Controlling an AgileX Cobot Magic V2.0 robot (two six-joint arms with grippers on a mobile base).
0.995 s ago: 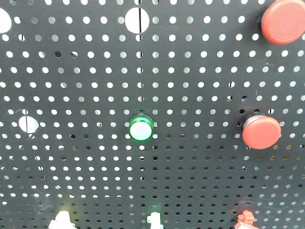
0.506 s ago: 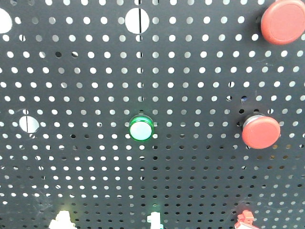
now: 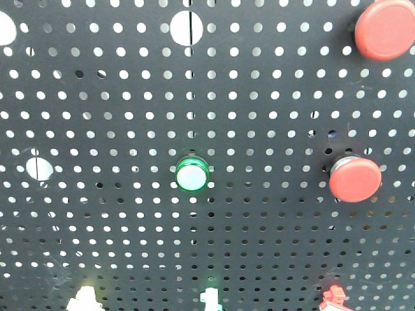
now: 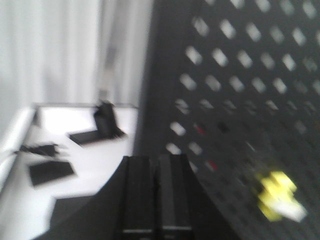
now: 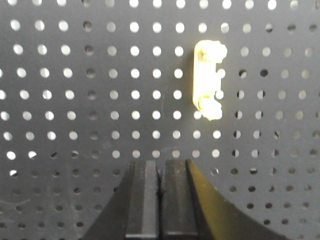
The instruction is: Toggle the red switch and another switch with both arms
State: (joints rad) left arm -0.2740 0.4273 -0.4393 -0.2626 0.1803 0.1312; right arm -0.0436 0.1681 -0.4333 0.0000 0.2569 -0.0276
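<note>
Where the front view ends at the bottom right, the red switch is seen on the black board, below a round red button. The left gripper is seen closed tight, with nothing held, near a blurred yellow switch. The right gripper is closed and empty too, below a pale yellow switch.

no readable text, labels (none anywhere)

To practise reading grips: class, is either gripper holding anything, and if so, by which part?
Nothing is held. The left gripper and the right gripper are each shut, jaws together, nothing between them.
</note>
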